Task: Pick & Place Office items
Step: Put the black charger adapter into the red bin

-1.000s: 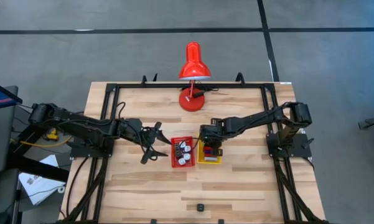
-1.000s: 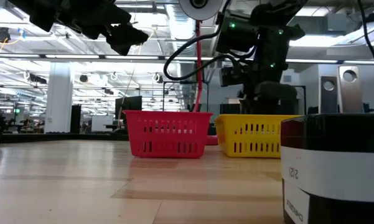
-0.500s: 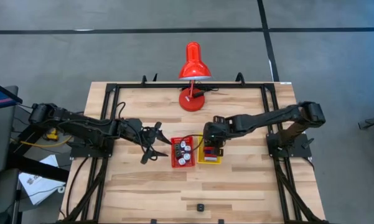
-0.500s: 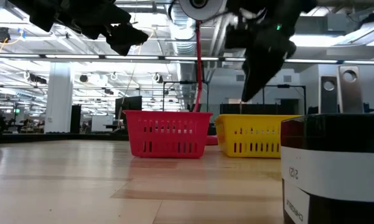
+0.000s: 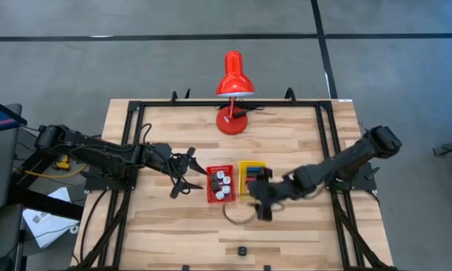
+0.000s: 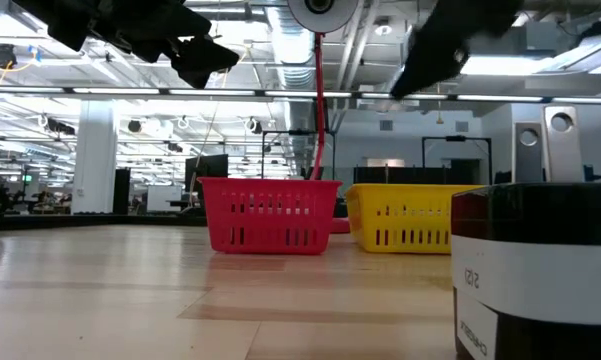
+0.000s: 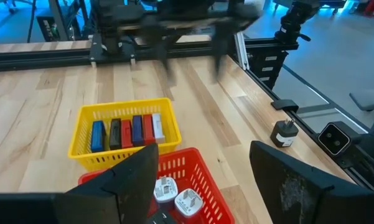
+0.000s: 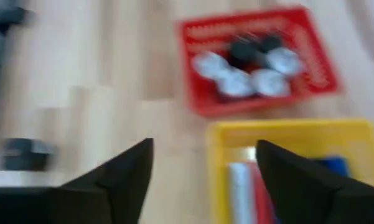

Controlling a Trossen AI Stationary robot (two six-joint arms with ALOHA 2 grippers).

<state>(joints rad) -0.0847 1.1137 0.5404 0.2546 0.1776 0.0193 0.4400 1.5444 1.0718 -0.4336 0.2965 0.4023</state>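
High view | right claw [image 5: 261, 202] left yellow tray [image 5: 252, 167], fingers apart, empty | left claw [image 5: 182, 175] apart, unmoved

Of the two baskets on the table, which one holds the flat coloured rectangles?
The yellow basket, on the right arm's side: its flat pieces stand in a row, blue, black, red and white. The red basket beside it holds white plug-like knobs instead.

The only print is on the white label of a black plug adapter near the low camera, set sideways; it seems to read "212", the rest illegible.
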